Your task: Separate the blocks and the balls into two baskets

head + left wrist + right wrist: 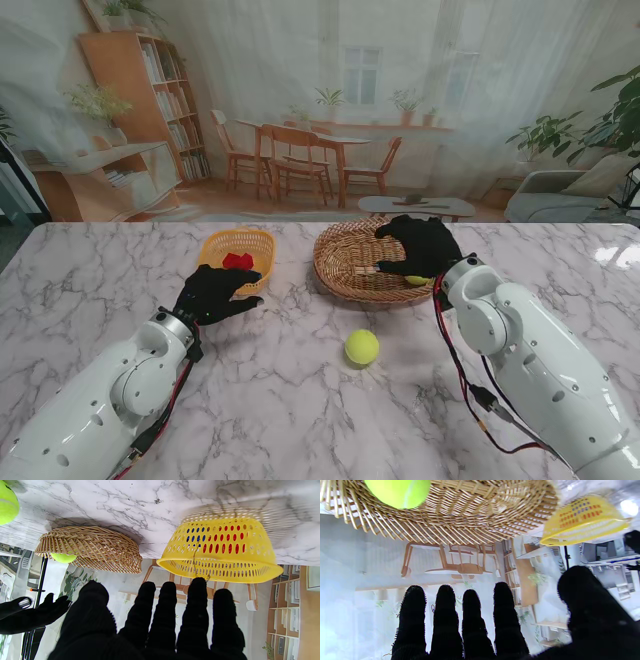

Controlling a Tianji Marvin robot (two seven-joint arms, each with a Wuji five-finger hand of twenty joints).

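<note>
Right hand (420, 246), black-gloved, hovers over the near right part of the wicker basket (350, 262), fingers spread apart and straight in its wrist view, gripping nothing. One tennis ball (417, 280) sits at the basket's near right rim just under that hand, partly hidden by it; same ball shows inside the weave in the right wrist view (397, 491). Can't tell if hand touches the ball.

Left hand (215, 292), also black-gloved, hangs just near of the yellow plastic basket (238, 248), fingers extended and separated, empty. Fingertips (197, 585) point toward that basket's perforated wall without touching it in the left wrist view.

Yellow plastic basket stands far left of centre on the marble counter (300, 400), upright. Red block (238, 261) lies in it; through the holes in the left wrist view red and some blue show, so a blue piece is in there too, shape unclear.

Wicker basket stands just right of the yellow one, the two near each other but apart.

Second tennis ball (361, 347) rests loose on the counter, nearer to me than both baskets, between the two arms, well apart from either hand.
</note>
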